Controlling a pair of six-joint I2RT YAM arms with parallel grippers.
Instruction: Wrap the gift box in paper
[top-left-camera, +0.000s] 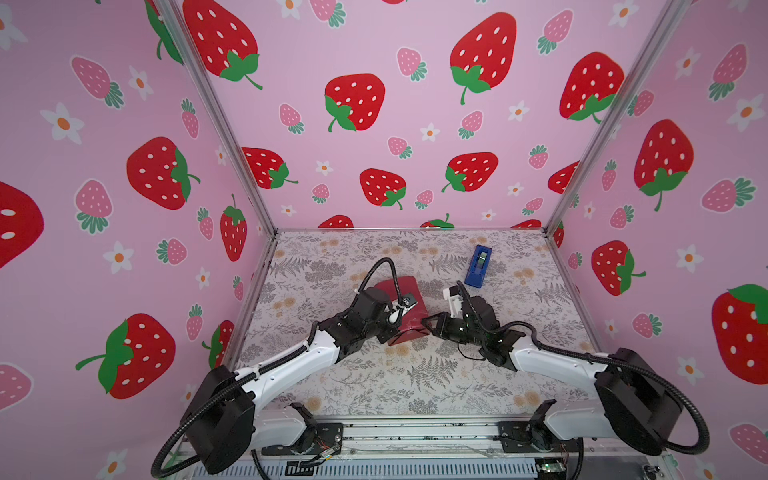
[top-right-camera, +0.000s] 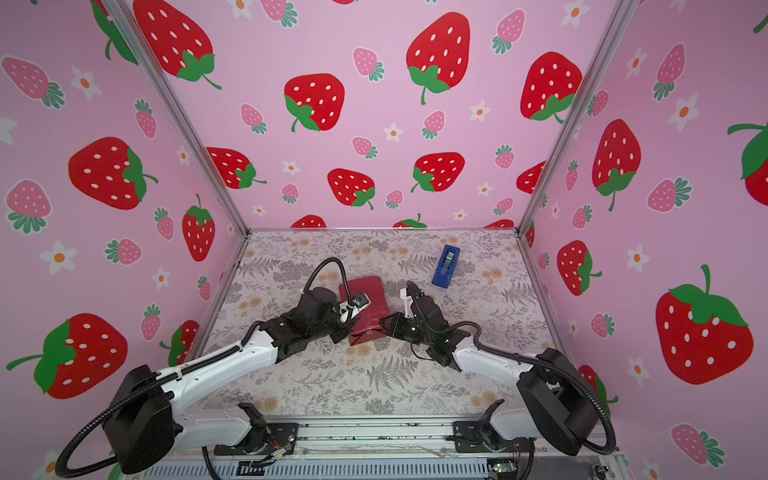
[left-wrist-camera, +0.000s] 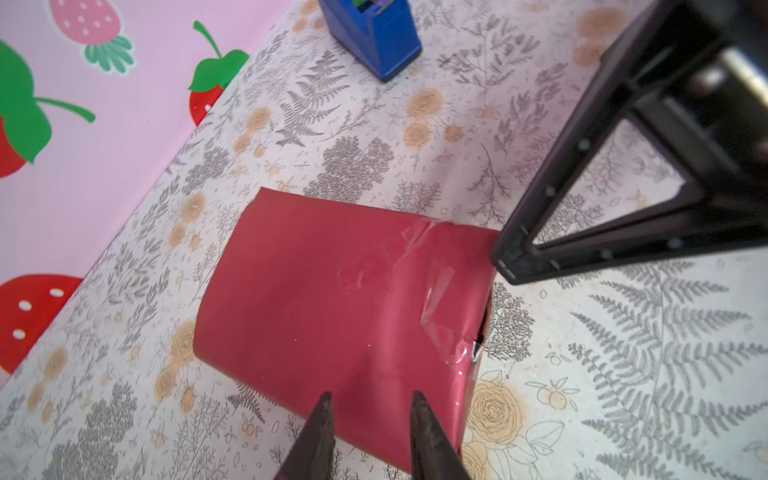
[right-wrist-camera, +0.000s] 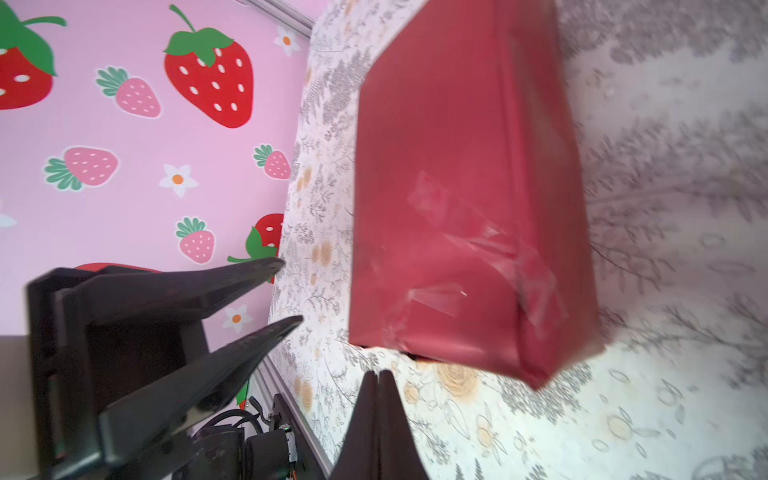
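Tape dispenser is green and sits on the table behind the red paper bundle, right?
No, the tape dispenser is blue, not green; both top views show it. It does sit on the table behind the red paper bundle.

Maroon paper (left-wrist-camera: 316, 299); blue tape dispenser (top-left-camera: 478, 266); grey fern-print table (top-left-camera: 415, 374); pink strawberry walls (top-left-camera: 374, 137).

Bright even light, right wrist view blurred
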